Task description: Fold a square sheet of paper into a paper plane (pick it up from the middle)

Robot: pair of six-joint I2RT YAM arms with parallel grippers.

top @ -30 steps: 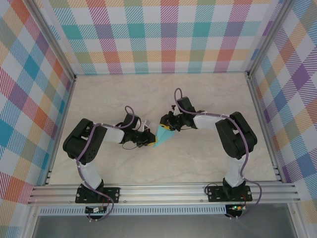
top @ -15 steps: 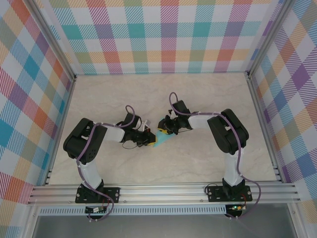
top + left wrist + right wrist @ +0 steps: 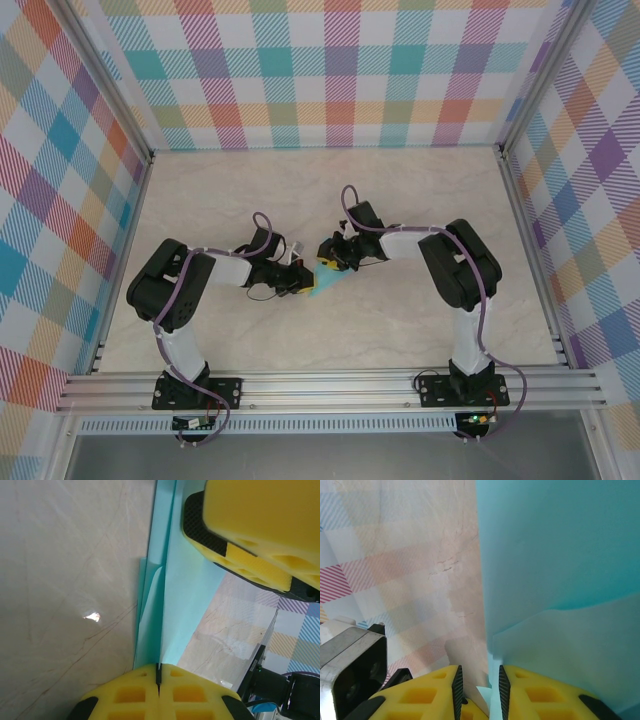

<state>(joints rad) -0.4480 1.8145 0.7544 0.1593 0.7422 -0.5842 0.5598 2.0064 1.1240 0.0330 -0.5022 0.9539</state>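
**Paper plane, turquoise, centre of table**

Room: sat just below frame centre in the overhead view, with bare tabletop on every side. Stood well apart from plaid walls at top, left and right, and from aluminium rail along the bottom. Hemmed closely by the two arms, one on each side.

Appearance: showed as a slim sliver running lower left to upper right. Thin and plain, with long straight creases and one overlapped flap.

Left gripper: clamped fully together on the paper's near end, no gap between pads.

Right gripper: parted by a narrow slot, with a paper edge running into it; could not tell whether pinched. Rested one yellow finger over the paper at upper right of the left wrist view.
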